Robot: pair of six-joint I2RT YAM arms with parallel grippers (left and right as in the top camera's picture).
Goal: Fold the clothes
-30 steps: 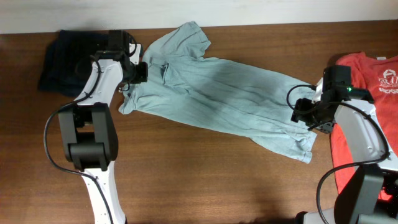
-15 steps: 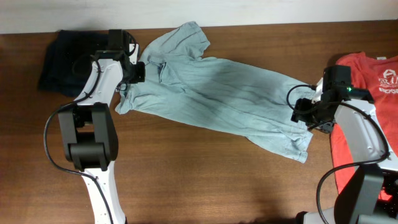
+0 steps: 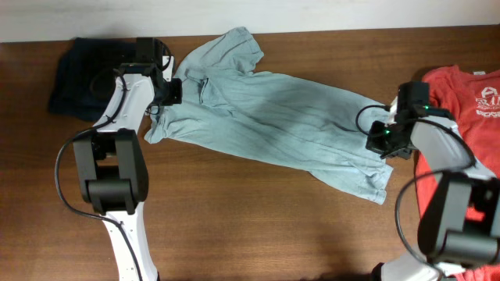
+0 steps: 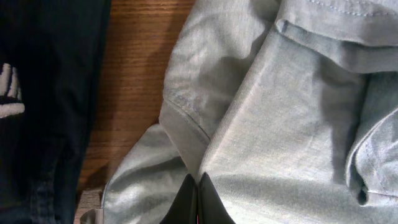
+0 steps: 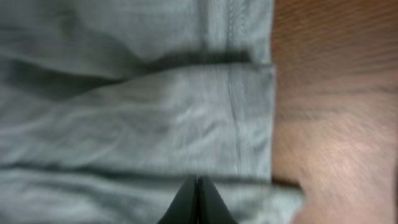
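The pale blue-grey T-shirt [image 3: 273, 117] is lying rumpled and slanting on the wooden table [image 3: 258, 226], stretching between the two arms. At the shirt's collar-and-sleeve end, the left gripper [image 3: 173, 90] is pinching the fabric, its fingertips [image 4: 191, 200] pressing tightly together with a fold of cloth running into them. At the shirt's hem end, the right gripper [image 3: 383, 140] is clenching too, its tips meeting over the cloth just inward of the stitched hem edge in the blurred wrist view [image 5: 198, 199]. A dark garment [image 3: 78, 74] is sitting just beyond the shirt's sleeve end, and a red T-shirt [image 3: 469, 86] is lying beyond its hem end.
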